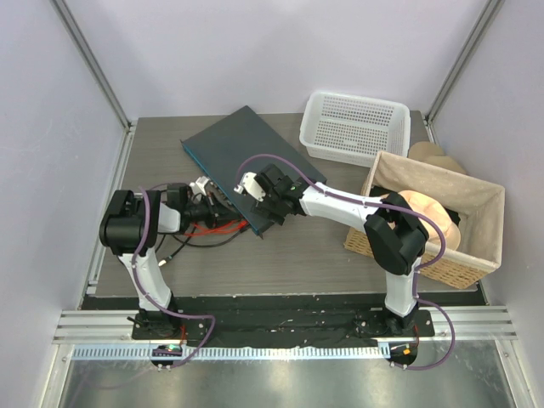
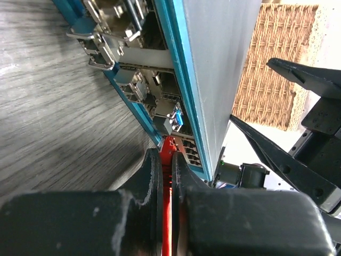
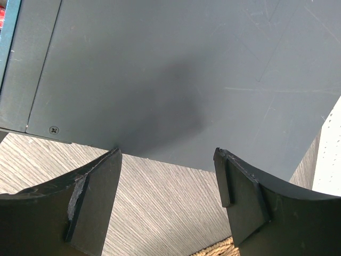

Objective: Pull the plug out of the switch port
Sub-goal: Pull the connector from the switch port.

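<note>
No text, label, brand, number or sign can be read in any view. The switch [image 1: 242, 157] presents a plain slate-grey top face. Its socket row [image 2: 160, 98], seen close in the left wrist view, is too blurred for any marking to be made out.

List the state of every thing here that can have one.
switch, lying flat on the table, set at an angle.
plug, red, apparently still seated in a port.
left gripper, jaws shut on the plug.
right gripper, jaws open over the switch's top near its edge.
white basket, upright, untouched.
</note>
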